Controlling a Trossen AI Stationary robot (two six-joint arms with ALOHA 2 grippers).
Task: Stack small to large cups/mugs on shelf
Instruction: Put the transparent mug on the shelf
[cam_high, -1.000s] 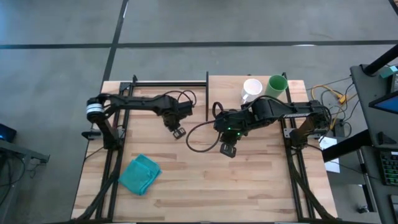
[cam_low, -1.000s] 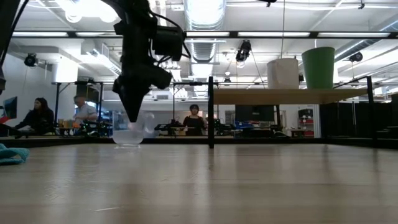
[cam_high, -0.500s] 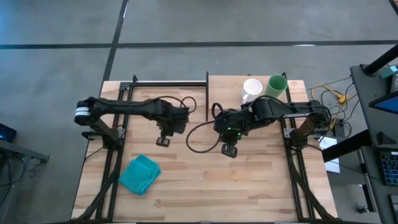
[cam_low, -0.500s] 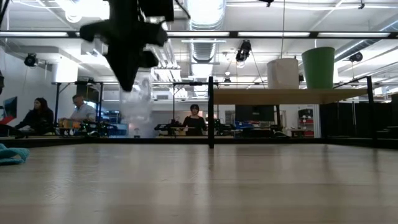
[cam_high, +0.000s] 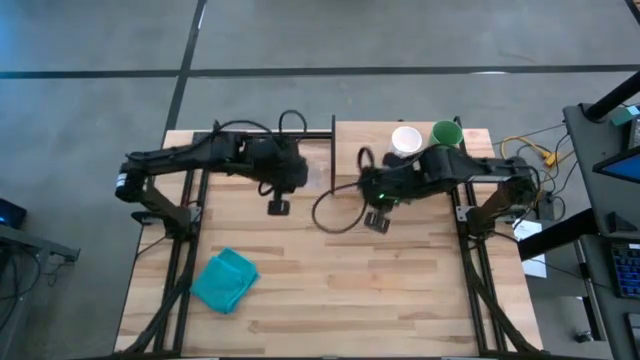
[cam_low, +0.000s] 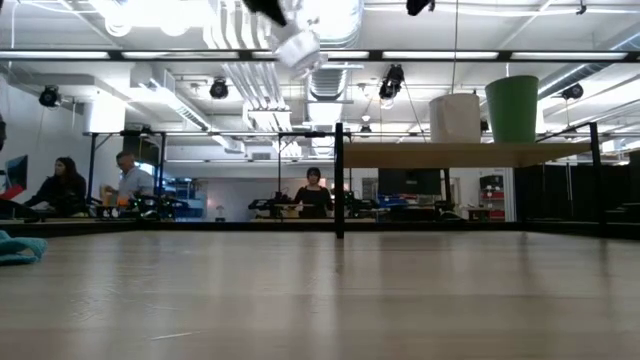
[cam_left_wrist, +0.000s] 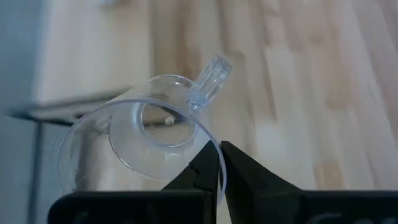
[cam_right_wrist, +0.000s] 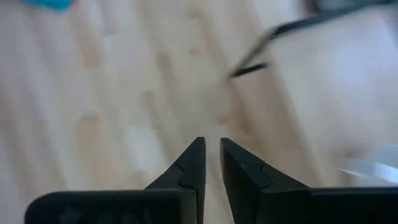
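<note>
High view: the left gripper (cam_high: 277, 206) sits over the table's middle rear, the right gripper (cam_high: 375, 221) near the shelf (cam_high: 350, 135) carrying the white mug (cam_high: 405, 139) and green cup (cam_high: 446, 132). Low view: the glass tumbler (cam_low: 298, 47) hangs tilted near the ceiling line, far higher than half a second ago. Left wrist view: the tumbler (cam_left_wrist: 140, 146) hangs tilted, mouth toward the camera, its rim pinched between the narrow jaws. Right wrist view: the right gripper (cam_right_wrist: 208, 160) holds nothing, fingers nearly closed.
</note>
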